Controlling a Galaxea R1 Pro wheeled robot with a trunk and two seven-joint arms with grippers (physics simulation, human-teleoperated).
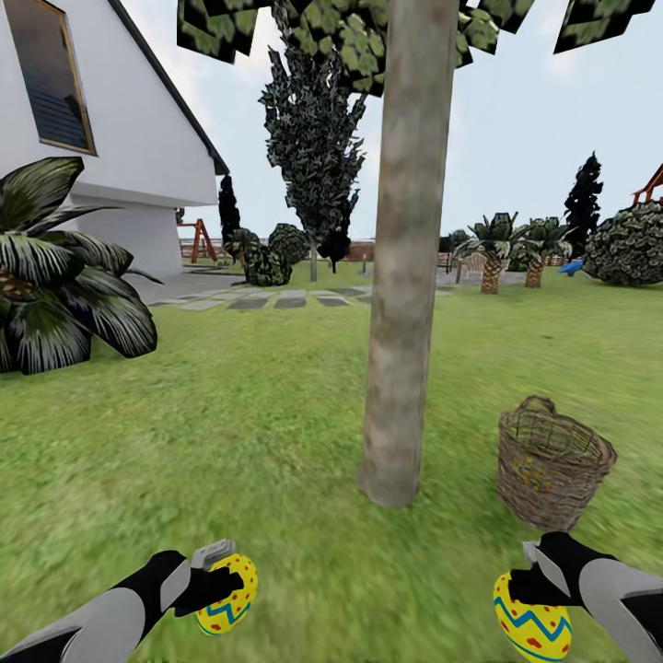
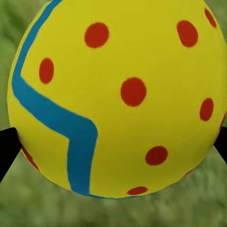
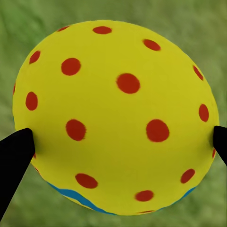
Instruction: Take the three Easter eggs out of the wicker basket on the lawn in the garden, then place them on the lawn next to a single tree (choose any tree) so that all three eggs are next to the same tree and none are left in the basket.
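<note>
The tree's thick grey-brown trunk point(image 1: 405, 276) rises from the lawn point(image 1: 230, 442) straight ahead. To its right stands the wicker basket point(image 1: 552, 465); yellow with red specks shows faintly through its weave, probably an Easter egg point(image 1: 531, 471). Low at the left, my left gripper point(image 1: 224, 587) is shut on a yellow egg point(image 1: 230, 605) with red dots and a blue zigzag, which is seen close up as the egg point(image 2: 118, 94) in the left wrist view. My right gripper point(image 1: 531, 589) is shut on a second egg point(image 1: 534, 631), shown between black fingertips point(image 3: 16, 161) as the dotted egg point(image 3: 116, 118).
A broad-leaved plant point(image 1: 55, 276) grows at the left, in front of the white house point(image 1: 120, 120). Stepping stones point(image 1: 276, 299), dark narrow trees point(image 1: 313, 138), palms point(image 1: 493, 249) and bushes point(image 1: 631, 244) lie far back. Open grass surrounds the trunk's foot.
</note>
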